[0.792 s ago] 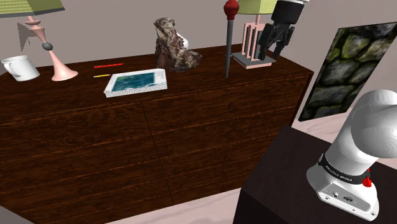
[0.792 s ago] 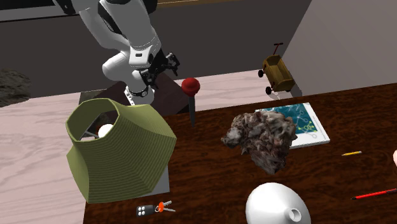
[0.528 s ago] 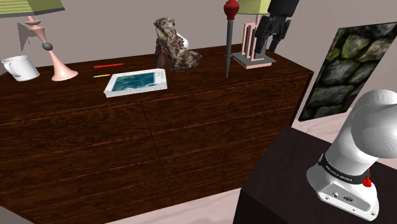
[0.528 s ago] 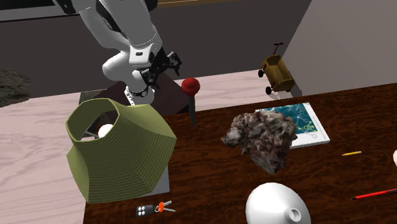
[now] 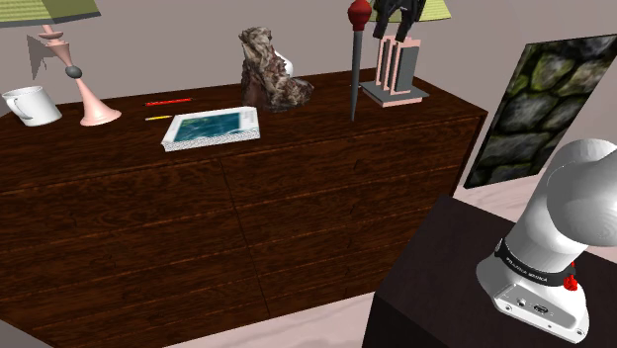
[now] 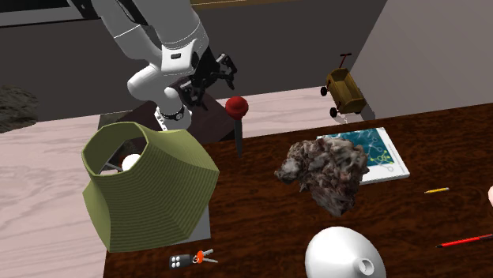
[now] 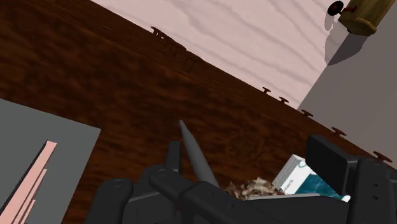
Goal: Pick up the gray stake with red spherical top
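dark wood grain covers the dresser top (image 5: 297,188); in the shoulder view the grey stake (image 5: 354,69) stands upright on its point near the front edge, towards that view's near right corner, its red ball at the top. just beside it on the corner side is a pink lamp base (image 5: 396,74) on a grey plate. the black gripper (image 5: 394,10) hangs above that base, next to the red ball and apart from it. further along the dresser top are a mottled brown lump (image 5: 269,71), a book (image 5: 212,129), two pencils, a pink lamp foot (image 5: 94,104) and a white mug (image 5: 30,104). in the second exterior view the stake (image 6: 237,118) stands at the dresser's edge nearest the arm, between a green lampshade (image 6: 146,185) and the brown lump (image 6: 324,174); the gripper (image 6: 223,67) is level with the red ball and just beside it, fingers spread and holding nothing. a toy wagon (image 6: 344,88) sits on the floor beyond. in the wrist view the black fingers (image 7: 114,200) stand apart, the stake's grey taper (image 7: 192,153) between them, untouched as far as i can tell
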You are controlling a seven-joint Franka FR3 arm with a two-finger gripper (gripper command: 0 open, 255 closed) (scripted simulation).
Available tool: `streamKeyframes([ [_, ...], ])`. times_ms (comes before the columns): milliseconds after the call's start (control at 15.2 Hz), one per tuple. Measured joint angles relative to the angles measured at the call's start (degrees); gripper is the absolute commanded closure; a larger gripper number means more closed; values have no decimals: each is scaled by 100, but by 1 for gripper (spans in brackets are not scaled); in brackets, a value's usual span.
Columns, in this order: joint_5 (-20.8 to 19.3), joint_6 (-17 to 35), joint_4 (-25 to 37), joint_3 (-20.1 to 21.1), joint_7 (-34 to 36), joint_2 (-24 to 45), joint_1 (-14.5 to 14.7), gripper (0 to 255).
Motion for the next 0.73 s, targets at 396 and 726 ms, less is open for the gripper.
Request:
streamKeyframes([
  [396, 245, -589, 1915, -257, -271, 1186, 104, 0],
  [726, 440, -921, 2957, -409, -437, 1841, 112, 0],
])
